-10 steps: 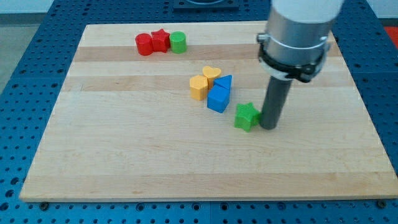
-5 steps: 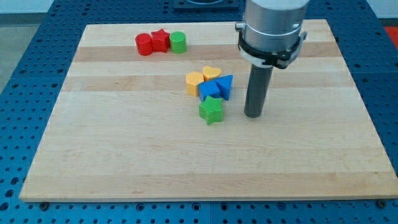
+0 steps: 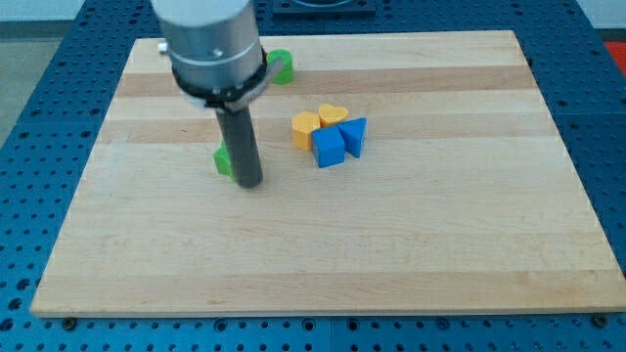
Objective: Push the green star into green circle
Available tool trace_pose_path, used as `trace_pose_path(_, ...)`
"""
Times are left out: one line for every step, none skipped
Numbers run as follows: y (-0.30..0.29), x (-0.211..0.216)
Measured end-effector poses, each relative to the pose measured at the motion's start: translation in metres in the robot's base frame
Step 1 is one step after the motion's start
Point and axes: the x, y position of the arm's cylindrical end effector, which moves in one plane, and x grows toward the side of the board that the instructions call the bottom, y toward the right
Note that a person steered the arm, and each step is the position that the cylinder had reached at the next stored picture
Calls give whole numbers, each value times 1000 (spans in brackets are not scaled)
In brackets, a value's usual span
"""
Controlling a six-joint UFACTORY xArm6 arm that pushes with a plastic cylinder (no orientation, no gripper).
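Green shows in only two small patches now. One is the edge of the green star (image 3: 224,158), peeking out at the left of my rod; the other is the green circle (image 3: 282,65), half hidden behind the arm's grey housing (image 3: 208,39) near the view's top. In the last few moments the star has travelled a long way toward the view's left, from just below the blue blocks to this spot, and my rod has swept across with it. That puts the star below and to the left of the circle rather than well off to its right, so the remaining push looks to run mainly toward the view's top.

My tip (image 3: 249,183) rests on the wooden board (image 3: 440,244), touching the star's right side or just beside it; the rod covers too much to be sure. The rod stands upright. There is no gripper here, so nothing opens or closes.

The yellow heart (image 3: 334,114), yellow block (image 3: 305,127), blue cube (image 3: 330,149) and blue triangle (image 3: 355,135) sit clustered, well apart from the star.
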Motion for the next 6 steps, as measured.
trace_pose_path(-18, -11)
trace_pose_path(-42, 29)
trace_pose_path(-52, 2)
trace_pose_path(-51, -40)
trace_pose_path(-43, -74)
trace_pose_path(-59, -59)
